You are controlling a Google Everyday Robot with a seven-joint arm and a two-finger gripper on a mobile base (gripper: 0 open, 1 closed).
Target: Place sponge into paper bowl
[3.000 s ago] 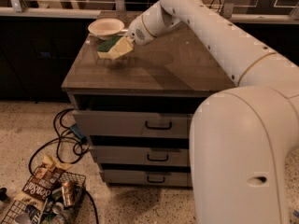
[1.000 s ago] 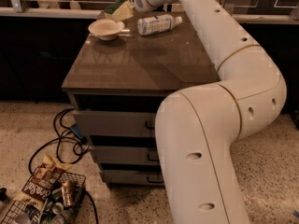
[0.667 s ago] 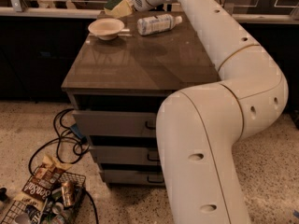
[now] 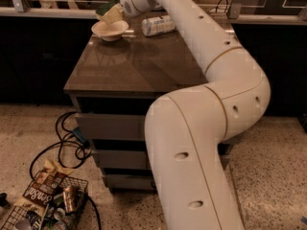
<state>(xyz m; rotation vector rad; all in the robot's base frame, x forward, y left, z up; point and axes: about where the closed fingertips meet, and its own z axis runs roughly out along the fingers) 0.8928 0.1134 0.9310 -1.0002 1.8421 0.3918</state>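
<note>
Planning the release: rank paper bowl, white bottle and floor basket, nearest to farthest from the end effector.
End effector, holding the sponge, at the cabinet's far left corner.
1. paper bowl, just beneath it.
2. white bottle, to the image right.
3. floor basket, bottom left.

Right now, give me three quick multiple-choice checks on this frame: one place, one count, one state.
1. The sponge is: A) at the near edge of the cabinet; B) in the pincer, over the bowl; C) on top of the bottle.
2. Bottles on the cabinet: A) one; B) two; C) three.
3. The bottle is: A) upright; B) on its side; C) in the pincer.

Answers:
1. B: the sponge hangs at the pincer's tip over the bowl, at the cabinet's far left.
2. A: only one bottle shows.
3. B: it lies flat on the cabinet.
</note>
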